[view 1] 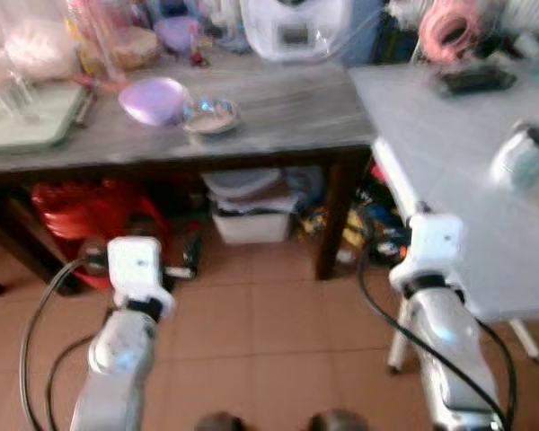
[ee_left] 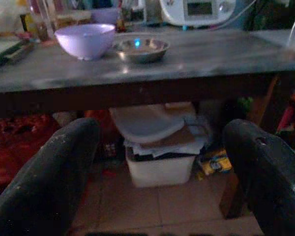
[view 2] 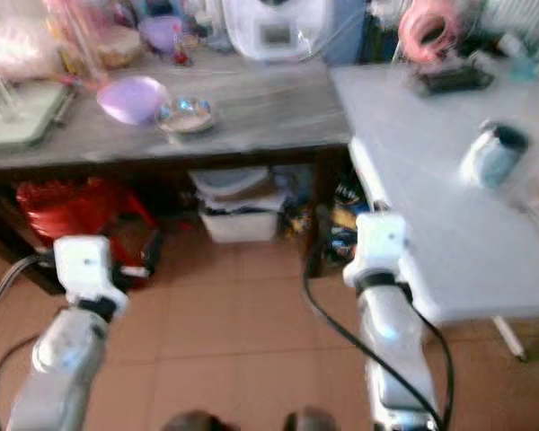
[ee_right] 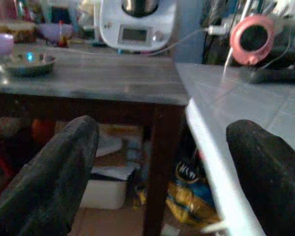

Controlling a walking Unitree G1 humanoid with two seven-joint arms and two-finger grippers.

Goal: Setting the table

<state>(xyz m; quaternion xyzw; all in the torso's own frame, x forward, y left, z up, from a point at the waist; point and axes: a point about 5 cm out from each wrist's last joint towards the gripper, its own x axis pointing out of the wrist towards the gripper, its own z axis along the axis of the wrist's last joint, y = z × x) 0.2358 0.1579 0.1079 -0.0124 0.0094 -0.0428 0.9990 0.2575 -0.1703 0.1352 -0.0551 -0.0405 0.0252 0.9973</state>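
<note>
On the dark wooden table [view 1: 278, 112], towards its front edge and left of its middle, a lilac plastic bowl [view 1: 153, 99] and a small steel bowl [view 1: 211, 115] stand side by side, just beside each other or perhaps touching at the rims; both are upright, and the steel one seems to hold something pale, though the blur hides what. Both arms are held out before the table, the grippers a little higher than its top, above the tiled floor. The left gripper [ee_left: 160, 172] is spread wide with nothing between its fingers, pointing about level, forward over the table top; the right gripper [ee_right: 162, 172] is likewise wide and empty, near the corner where the wooden table meets the pale tiled table [view 1: 467, 180]. The lilac bowl looks light and stiff, with a smooth wall that could slip, so a pinch over the rim, one finger inside and one outside, seems the surest hold. The steel bowl is shallow, thin-lipped and slick; it likely wants the same rim pinch and a level carry if it has contents. Neither looks fragile. Behind them stands a white kitchen machine [ee_right: 136, 22] against the far edge.
</note>
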